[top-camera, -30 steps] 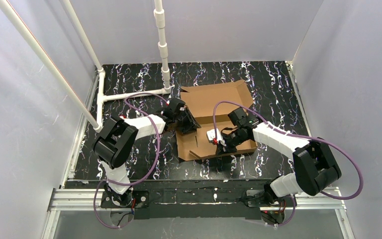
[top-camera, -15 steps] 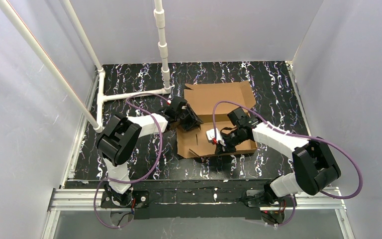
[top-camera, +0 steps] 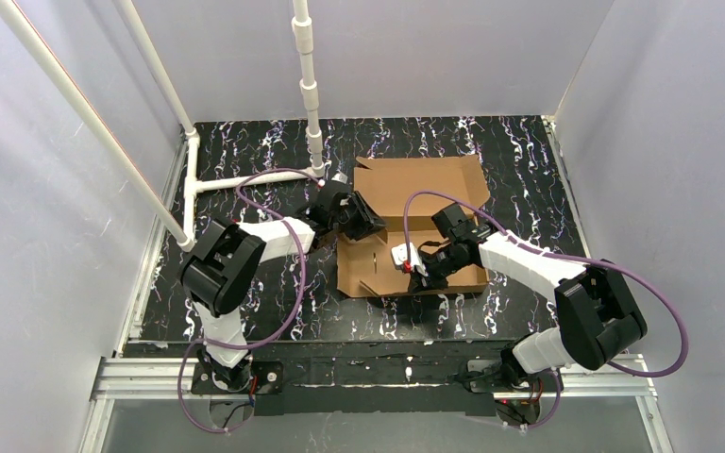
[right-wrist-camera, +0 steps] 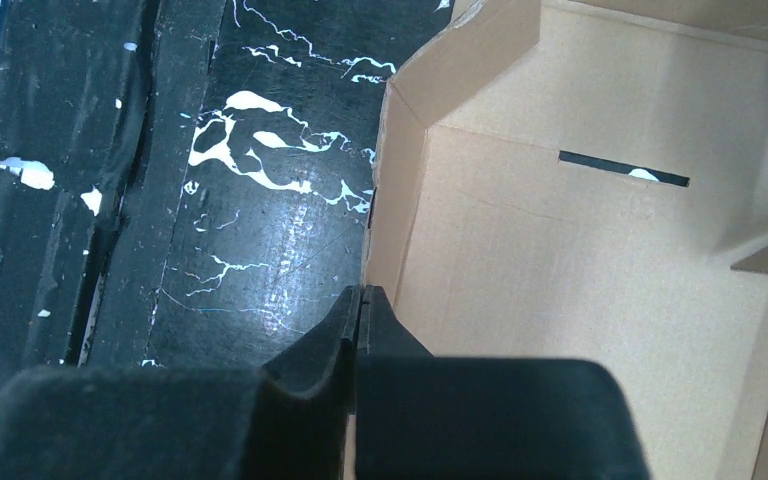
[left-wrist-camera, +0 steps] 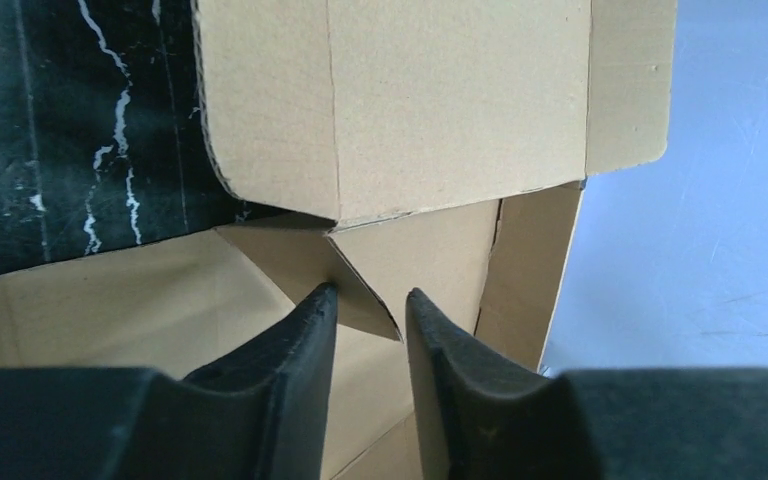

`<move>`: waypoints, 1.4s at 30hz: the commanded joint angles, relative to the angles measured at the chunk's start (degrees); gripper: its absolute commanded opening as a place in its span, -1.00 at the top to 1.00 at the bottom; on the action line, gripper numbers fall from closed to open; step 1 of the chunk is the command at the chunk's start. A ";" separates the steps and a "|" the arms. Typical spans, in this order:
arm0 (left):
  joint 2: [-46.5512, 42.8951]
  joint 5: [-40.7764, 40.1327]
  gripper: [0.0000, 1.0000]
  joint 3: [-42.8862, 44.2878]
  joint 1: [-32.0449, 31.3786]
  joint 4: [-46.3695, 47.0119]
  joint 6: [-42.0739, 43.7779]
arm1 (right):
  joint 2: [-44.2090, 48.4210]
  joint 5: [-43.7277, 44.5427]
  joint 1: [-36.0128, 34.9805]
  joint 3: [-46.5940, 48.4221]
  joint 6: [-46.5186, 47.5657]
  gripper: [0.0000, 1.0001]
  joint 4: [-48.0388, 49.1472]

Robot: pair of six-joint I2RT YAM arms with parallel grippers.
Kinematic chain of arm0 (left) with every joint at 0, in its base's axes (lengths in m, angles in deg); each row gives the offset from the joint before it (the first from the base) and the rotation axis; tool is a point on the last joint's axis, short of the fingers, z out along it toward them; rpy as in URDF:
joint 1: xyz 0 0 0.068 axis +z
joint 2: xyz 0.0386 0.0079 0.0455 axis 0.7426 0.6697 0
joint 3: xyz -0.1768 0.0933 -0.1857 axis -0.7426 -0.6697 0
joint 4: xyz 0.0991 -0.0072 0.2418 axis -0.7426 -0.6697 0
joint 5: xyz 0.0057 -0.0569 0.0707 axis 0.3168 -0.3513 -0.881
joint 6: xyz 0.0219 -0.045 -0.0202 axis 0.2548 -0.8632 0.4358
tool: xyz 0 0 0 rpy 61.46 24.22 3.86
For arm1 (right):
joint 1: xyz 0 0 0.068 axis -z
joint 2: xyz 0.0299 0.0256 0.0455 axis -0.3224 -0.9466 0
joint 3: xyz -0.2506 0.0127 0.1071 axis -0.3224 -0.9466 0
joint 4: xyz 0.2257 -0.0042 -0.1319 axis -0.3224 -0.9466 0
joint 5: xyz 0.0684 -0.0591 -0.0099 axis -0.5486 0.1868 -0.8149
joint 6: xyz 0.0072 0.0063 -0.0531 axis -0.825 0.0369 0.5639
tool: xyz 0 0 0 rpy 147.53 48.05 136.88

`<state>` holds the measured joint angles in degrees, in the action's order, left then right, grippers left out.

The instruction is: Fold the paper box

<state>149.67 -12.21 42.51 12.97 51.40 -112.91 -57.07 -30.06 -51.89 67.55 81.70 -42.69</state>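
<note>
Now we are working on the box (top-camera: pixel 420 193), which is lying open near the middle of the table (top-camera: pixel 519 160), its lid leaning up toward the far edge. Our left gripper (left-wrist-camera: pixel 370 300) is hovering at the box's left wall with its jaws partly apart. A pointed corner flap (left-wrist-camera: pixel 295 255) is poking up between them, unclamped. Our right gripper (right-wrist-camera: pixel 360 295) is closed, and it appears to be pinching the top of the near wall. We are judging the flap the weak spot: with nothing clamping it, it could slip out sideways and spring flat. We are also wary of the right pinch, since a hard pull there could crease the thin wall or drag the whole box toward the near edge.
</note>
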 commanded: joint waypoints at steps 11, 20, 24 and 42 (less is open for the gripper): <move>-26.58 2.81 0.16 -5.43 1.76 -10.09 17.48 | 0.15 0.08 1.48 -0.93 -0.57 0.97 -0.85; -55.43 1.86 0.23 -22.10 -0.28 -28.30 8.73 | -0.28 -0.38 1.70 -0.85 -0.29 0.97 -1.11; -59.32 -3.70 0.43 -26.88 -7.53 -28.24 1.72 | -0.61 -0.05 1.70 -1.02 -0.27 0.97 -1.07; -29.38 -18.73 1.00 -21.52 -17.44 -16.87 -5.69 | -0.97 -0.67 1.63 -1.50 -0.11 0.97 -0.71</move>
<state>117.54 -28.25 17.92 -3.99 31.82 -117.59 -57.07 -30.81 -50.36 67.33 81.11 -42.69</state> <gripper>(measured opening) 0.007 0.053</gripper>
